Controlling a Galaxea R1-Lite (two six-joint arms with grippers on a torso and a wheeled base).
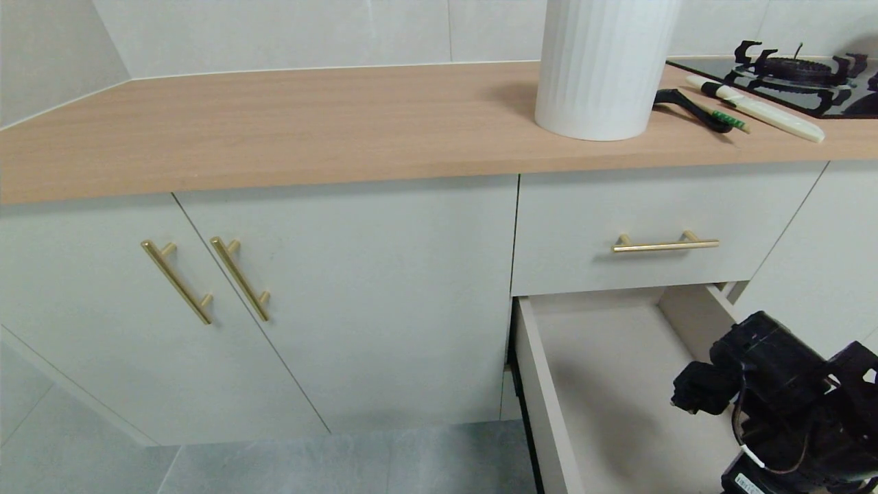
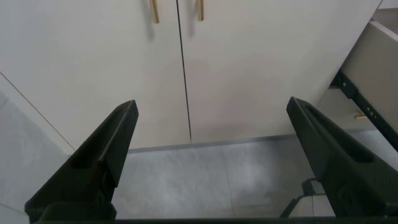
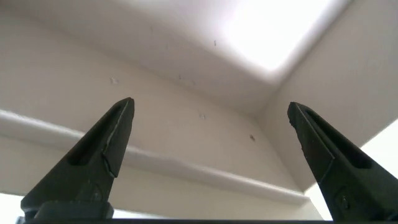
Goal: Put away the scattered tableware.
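You had the tableware on the counter (image 1: 274,130), at 12 o'clock from your right gripper (image 3: 211,106) in the head view and well apart from it. It was a cream knife (image 1: 761,110) and a black-handled utensil (image 1: 693,110), side by side at 3 o'clock of the white jar (image 1: 600,68), just short of the hob (image 1: 796,75). Under the counter's right end the lower drawer (image 1: 542,384) stood pulled out, with your right arm over its pale floor. That gripper's jaws were spread wide with nothing between them, facing the drawer's inner corner. Your left gripper (image 2: 211,102) was likewise wide open and bare, facing the cabinet doors (image 2: 249,62).
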